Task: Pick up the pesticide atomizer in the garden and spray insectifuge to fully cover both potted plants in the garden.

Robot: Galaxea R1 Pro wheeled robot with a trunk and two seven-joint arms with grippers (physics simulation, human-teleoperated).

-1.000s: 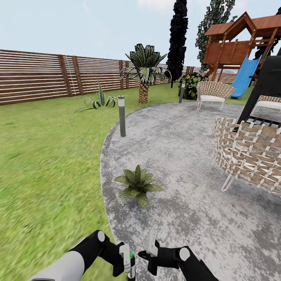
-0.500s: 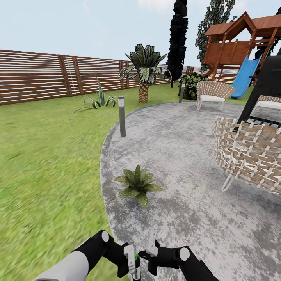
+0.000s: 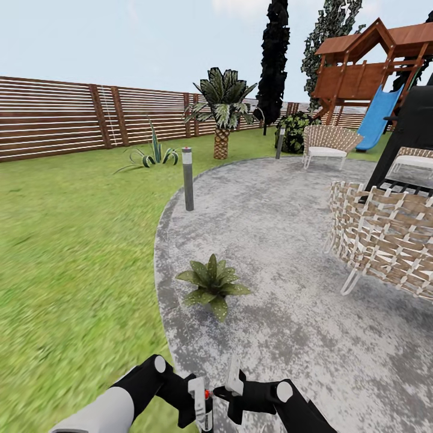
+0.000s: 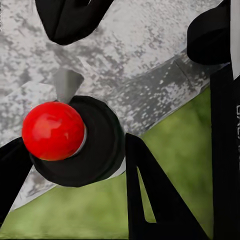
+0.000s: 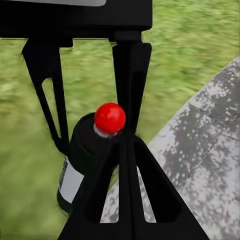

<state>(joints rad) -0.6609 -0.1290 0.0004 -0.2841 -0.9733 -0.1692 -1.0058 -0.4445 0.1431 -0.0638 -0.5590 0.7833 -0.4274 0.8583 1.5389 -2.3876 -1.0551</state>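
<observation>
A potted plant (image 3: 211, 285) sits on the grey paving (image 3: 288, 252) beside woven chairs (image 3: 385, 240); the left end effector (image 3: 200, 402) grips the pesticide atomizer (image 5: 82, 165), the right end effector (image 3: 234, 385) clenched, empty.

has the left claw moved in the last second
Yes, slightly: the left claw holding the atomizer edged right toward the right claw, while the potted plant stayed put.

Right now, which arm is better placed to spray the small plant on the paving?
Left. The left claw is already shut on the pesticide atomizer, well short of the potted plant. The right claw sits beside the bottle and appears to hold nothing.
</observation>
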